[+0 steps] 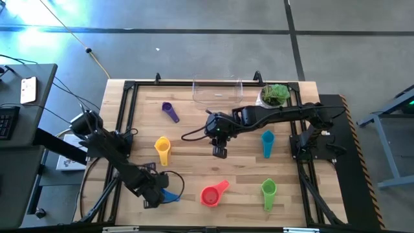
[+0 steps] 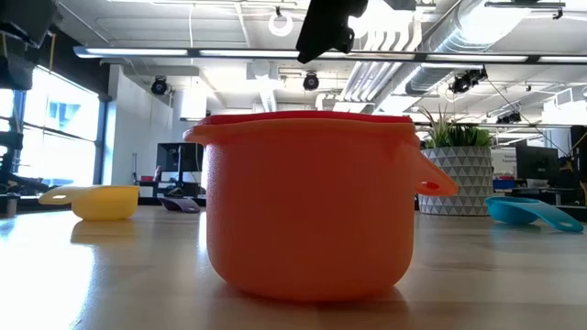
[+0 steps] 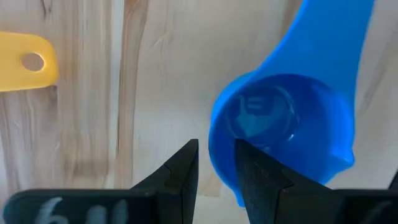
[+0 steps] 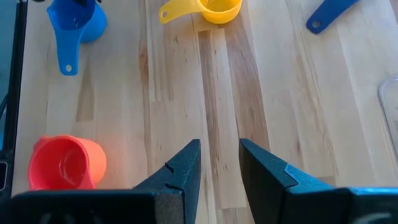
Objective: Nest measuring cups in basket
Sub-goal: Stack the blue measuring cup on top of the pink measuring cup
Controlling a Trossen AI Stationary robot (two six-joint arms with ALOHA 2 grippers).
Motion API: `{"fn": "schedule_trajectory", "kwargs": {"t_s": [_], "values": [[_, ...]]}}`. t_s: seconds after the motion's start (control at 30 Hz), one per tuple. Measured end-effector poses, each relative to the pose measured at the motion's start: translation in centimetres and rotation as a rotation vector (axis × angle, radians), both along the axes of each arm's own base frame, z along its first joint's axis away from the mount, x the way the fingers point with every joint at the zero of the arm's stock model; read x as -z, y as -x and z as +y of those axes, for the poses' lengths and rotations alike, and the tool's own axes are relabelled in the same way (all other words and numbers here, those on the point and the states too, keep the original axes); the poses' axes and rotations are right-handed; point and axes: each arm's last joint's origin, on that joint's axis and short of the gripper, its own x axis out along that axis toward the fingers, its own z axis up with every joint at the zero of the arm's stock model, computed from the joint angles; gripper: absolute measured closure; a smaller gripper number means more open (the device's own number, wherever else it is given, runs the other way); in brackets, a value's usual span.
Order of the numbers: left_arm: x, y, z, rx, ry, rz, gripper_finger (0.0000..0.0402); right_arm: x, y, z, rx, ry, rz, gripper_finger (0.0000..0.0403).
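- Judged from the overhead view, the nesting has hardly begun: the clear basket [image 1: 217, 91] at the far edge of the counter [image 1: 194, 165] looks empty, and no cup sits inside another
- Six cups show, all apart on the wood: purple cup [image 1: 170, 111] near the basket, yellow cup [image 1: 163, 149] left of centre, teal cup [image 1: 267, 143] right of centre, red cup [image 1: 213, 193] and green cup [image 1: 268, 193] along the near edge, blue cup [image 1: 169, 195] at the near left; no orange one can be made out
- Left gripper [image 1: 152, 196] is low at the blue cup [image 3: 283, 134]; its jaws stand a narrow gap apart, only partly open, with one finger on each side of the cup's rim wall, so it looks set for a pinch; whether it grips yet I cannot tell
- Right gripper [image 1: 220, 152] hangs over bare wood mid-counter, jaws partly open with nothing between them
- Long axes: yellow and teal cups run near to far with bowls on the far side, handles toward the near edge; green cup likewise; purple cup lies diagonal, handle toward the near right; red cup's handle points to the far right; blue cup's handle runs toward the right, away from the left gripper
- Left to do: carry every cup to the basket and stack them by size
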Motion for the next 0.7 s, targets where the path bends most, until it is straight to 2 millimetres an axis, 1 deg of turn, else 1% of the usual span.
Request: {"fn": "schedule_trajectory", "kwargs": {"t_s": [0.27, 0.33, 0.5, 0.7], "values": [[1.5, -0.3, -0.4, -0.060, -0.016, 0.046, 0.0316, 0.0, 0.0, 0.5, -0.014, -0.003, 0.001, 0.0302], [1.6, -0.4, -0.5, -0.067, -0.014, 0.044, 0.0330, 0.0, 0.1, 0.5, -0.013, -0.004, 0.003, 0.0302], [1.6, -0.6, -0.5, -0.077, 0.002, 0.029, 0.0391, 0.1, 0.2, 0.4, -0.006, -0.006, 0.025, 0.0302], [1.5, -0.9, -0.2, -0.165, 0.012, 0.025, 0.0395, 0.2, 0.3, 0.4, -0.007, -0.004, 0.039, 0.0302]]}}
